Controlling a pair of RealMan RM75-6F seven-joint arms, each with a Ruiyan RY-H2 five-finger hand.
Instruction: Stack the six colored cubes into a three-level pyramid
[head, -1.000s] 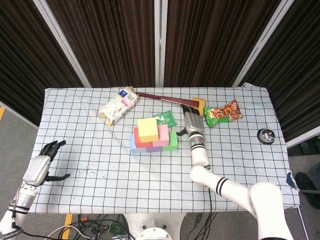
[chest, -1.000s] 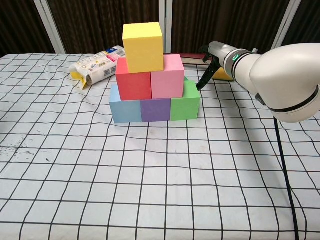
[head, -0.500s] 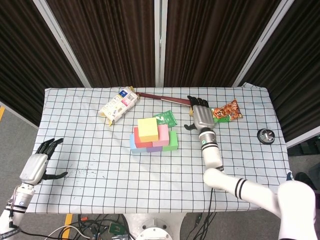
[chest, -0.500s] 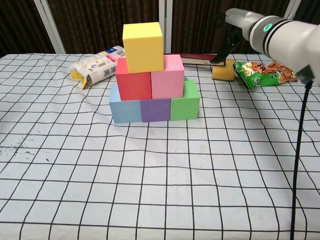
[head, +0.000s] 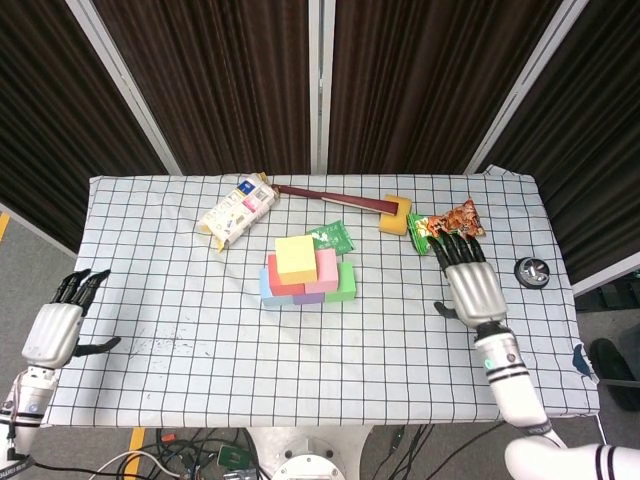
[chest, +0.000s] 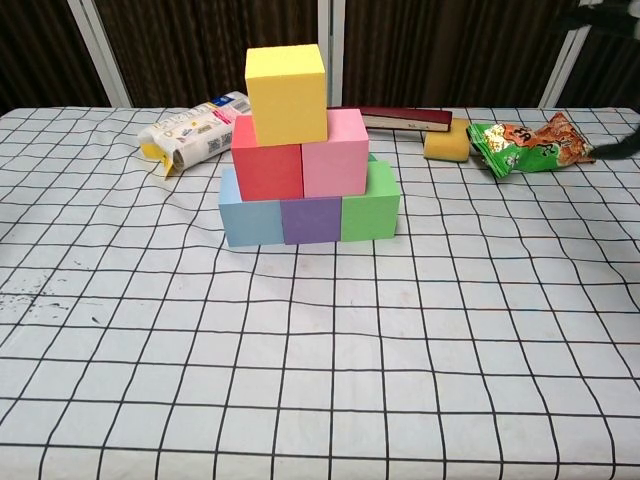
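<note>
Six cubes stand as a three-level pyramid mid-table. The yellow cube (head: 295, 258) (chest: 286, 93) tops a red cube (chest: 267, 159) and a pink cube (chest: 335, 153). Below lie a light blue cube (chest: 250, 222), a purple cube (chest: 311, 220) and a green cube (chest: 370, 208). My right hand (head: 472, 282) hovers well right of the stack, fingers spread, holding nothing. My left hand (head: 56, 325) is at the table's left edge, fingers apart, empty. Neither hand touches a cube.
A white snack bag (head: 236, 211) (chest: 193, 128) lies back left of the stack. A long dark red object with a yellow block at its end and an orange-green snack packet (head: 449, 223) (chest: 528, 143) lie behind right. A green sachet (head: 331, 238) sits behind the cubes. A black round object (head: 531, 271) rests far right.
My right hand has drawn away from beside the pyramid, moving right and toward the table's front. My left hand has slid a little further left. The cubes have not moved.
</note>
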